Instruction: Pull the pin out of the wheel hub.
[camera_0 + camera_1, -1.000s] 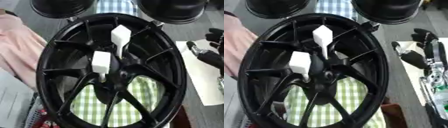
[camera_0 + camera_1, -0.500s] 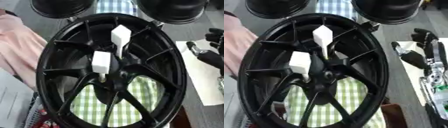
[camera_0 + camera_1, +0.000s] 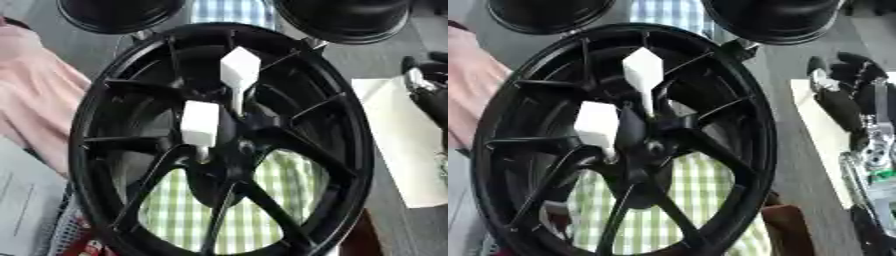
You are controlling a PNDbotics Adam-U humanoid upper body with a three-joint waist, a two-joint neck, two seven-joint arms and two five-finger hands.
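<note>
A large black wheel hub fills the middle of the view, seen face-on with its spokes meeting at the centre. Two white pins stand in that centre. The upper pin is taller with a blocky head. The lower pin sits to its left with a blocky head. My right hand lies open at the right edge, fingers pointing away, apart from the rim and touching neither pin. My left hand does not show.
Two more black wheels stand at the far edge. A green checked cloth shows through the spokes. Pink fabric lies left, a white sheet lies right under my arm, and paper lies at the lower left.
</note>
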